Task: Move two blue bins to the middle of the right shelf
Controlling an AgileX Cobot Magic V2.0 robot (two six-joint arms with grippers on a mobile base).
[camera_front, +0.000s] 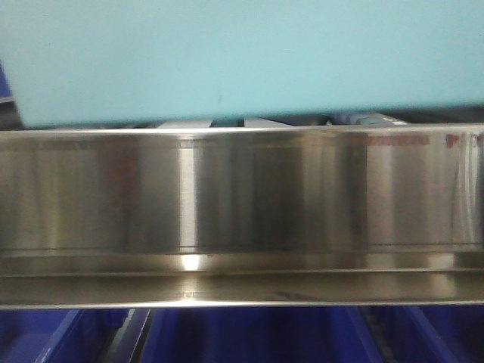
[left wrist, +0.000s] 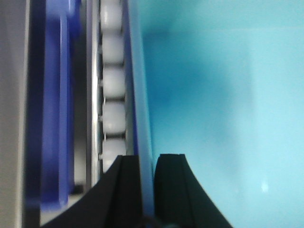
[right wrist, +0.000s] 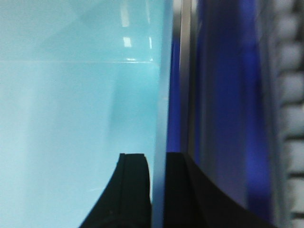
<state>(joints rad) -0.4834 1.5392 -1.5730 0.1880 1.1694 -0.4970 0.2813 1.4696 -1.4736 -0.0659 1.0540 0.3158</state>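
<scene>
As left gripper (left wrist: 147,161) and right gripper (right wrist: 155,159) clamp bin (camera_front: 227,60), rail (camera_front: 242,197) gleams.

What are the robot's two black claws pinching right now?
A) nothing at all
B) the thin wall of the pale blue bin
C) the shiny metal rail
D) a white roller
B: in the wrist views, the left claw and the right claw each have one black finger on either side of the thin wall of the pale blue bin.
</scene>
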